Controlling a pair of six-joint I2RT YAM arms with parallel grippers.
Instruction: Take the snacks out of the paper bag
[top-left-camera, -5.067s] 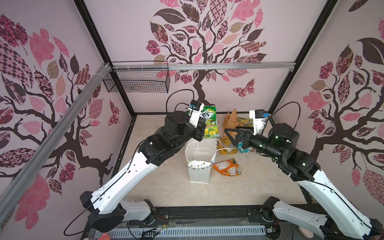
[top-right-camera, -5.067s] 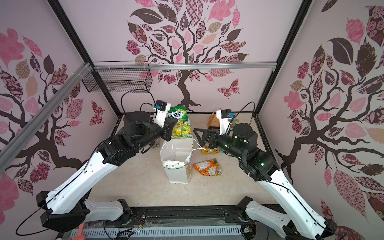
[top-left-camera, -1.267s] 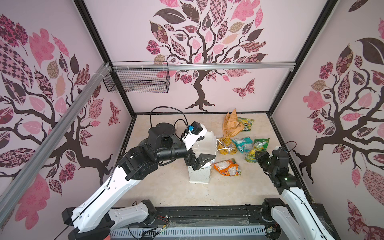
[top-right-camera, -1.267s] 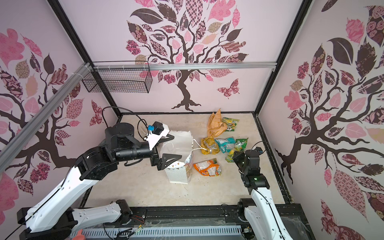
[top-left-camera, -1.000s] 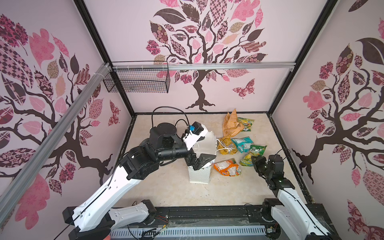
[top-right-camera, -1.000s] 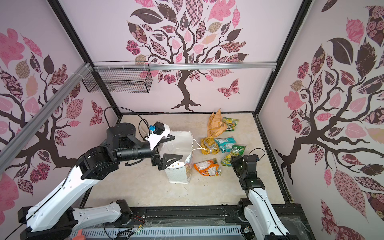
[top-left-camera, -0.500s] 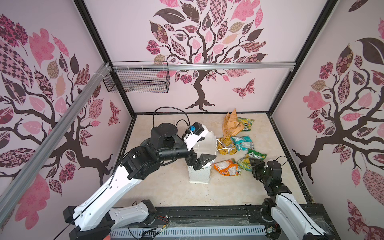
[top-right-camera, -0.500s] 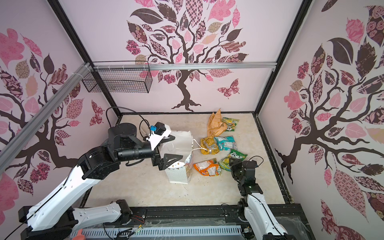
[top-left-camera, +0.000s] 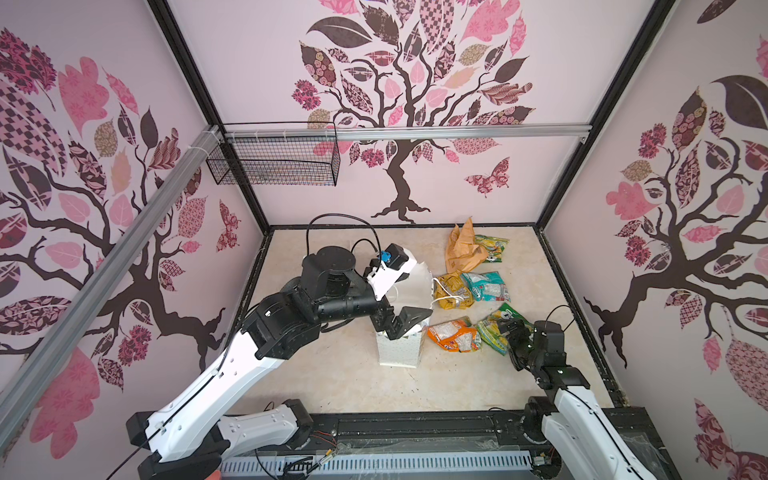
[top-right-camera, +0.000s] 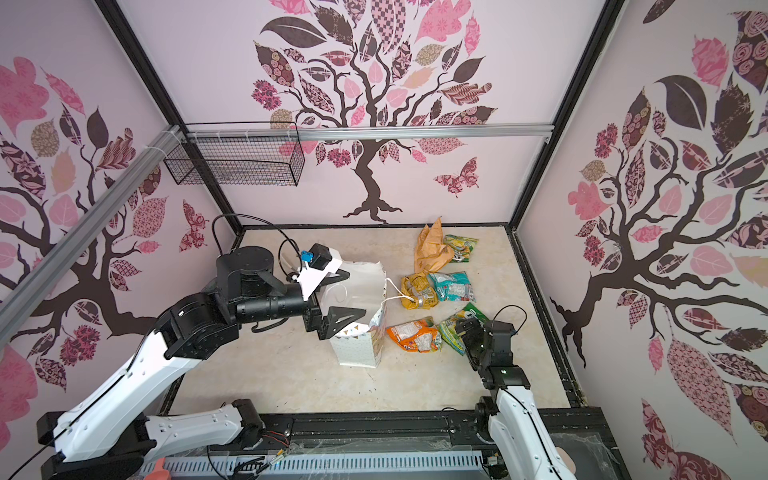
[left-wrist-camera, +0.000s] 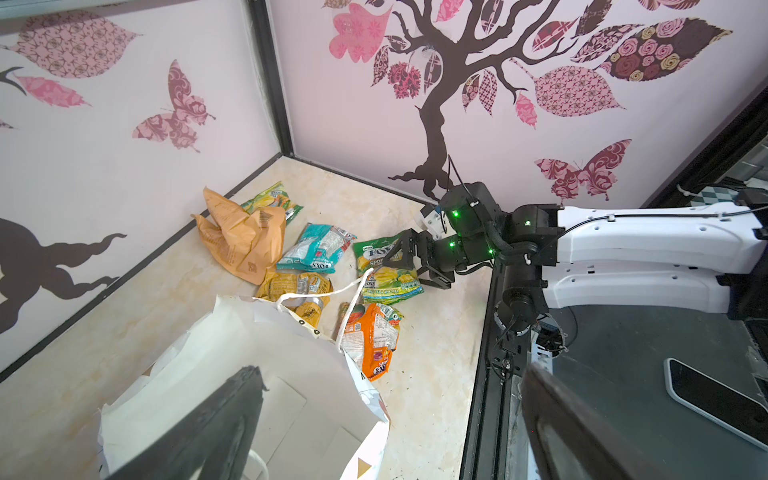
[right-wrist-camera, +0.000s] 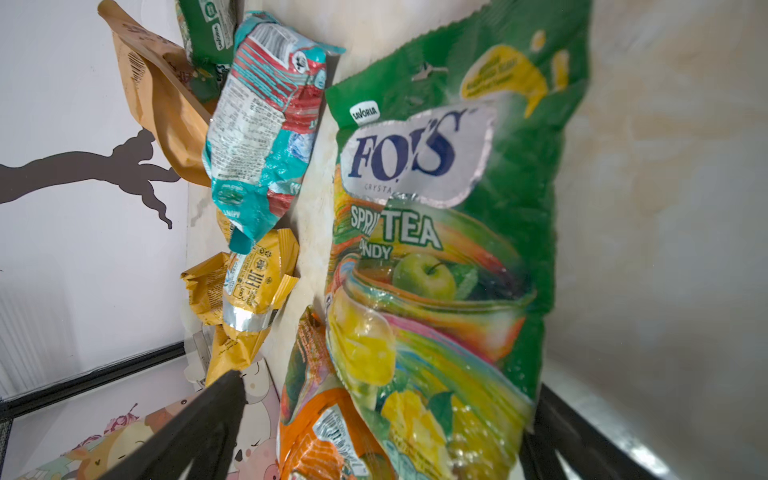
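1. Five snack packets (top-left-camera: 484, 286) lie on the table (top-left-camera: 332, 374) to the right of the paper bag (top-left-camera: 401, 353), all of them outside it.
2. The paper bag stands upright near the middle of the table with its top open. One white cord handle (top-left-camera: 446, 297) drapes across the mustard packet (top-left-camera: 451, 291).
3. My left pincer (top-right-camera: 345, 295) hangs over the bag's open top, spread wide and holding nothing.
4. My right pincer (left-wrist-camera: 405, 266) sits low at the near green-and-yellow packet (right-wrist-camera: 449, 232). Its jaws are spread wide, one on each side of the packet's end. The packet lies flat on the table, not gripped.
5. The orange packet (top-left-camera: 453, 334) lies just beside that green one, on the bag's side, with their edges overlapping.
6. The teal packet (top-left-camera: 484, 286) and the mustard packet touch, side by side, farther back.
7. The second green-and-yellow packet (top-left-camera: 492, 248) lies at the back, partly under the crumpled brown paper (top-left-camera: 461, 249).
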